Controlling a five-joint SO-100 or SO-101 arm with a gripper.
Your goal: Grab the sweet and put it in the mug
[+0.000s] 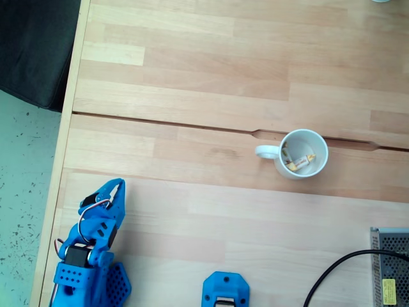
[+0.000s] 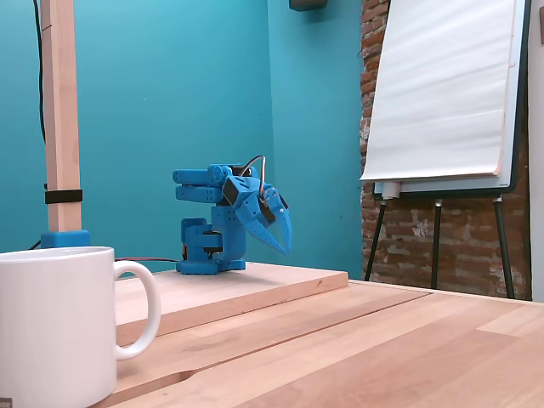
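both jaws sit close together and hold nothing. the blue gripper is folded back over its own arm near the lower left of the table in the fixed view from above. in the fixed view from the side the gripper points down and a bit forward, and its two curved tips almost meet, with just a thin gap or none.

the mug stands on the table well apart from the gripper. in the view from above it lies to the right and a little higher up. its small handle sticks out to the left, toward the arm's side. in the side view the mug is big and close to the camera, and the arm is far behind it.

inside the mug i can see the sweet. it lies on the white bottom, toward the lower part of the cup, and its long way runs mostly left to right with a little tilt. a second small wrapped candy lies in the mug too, near the handle side, and it points more up and down. they look alike, so i am guessing which one is which.

so the sweet looks like it is already in the mug, and i think the job is done. the arm is still moving, away from everything.
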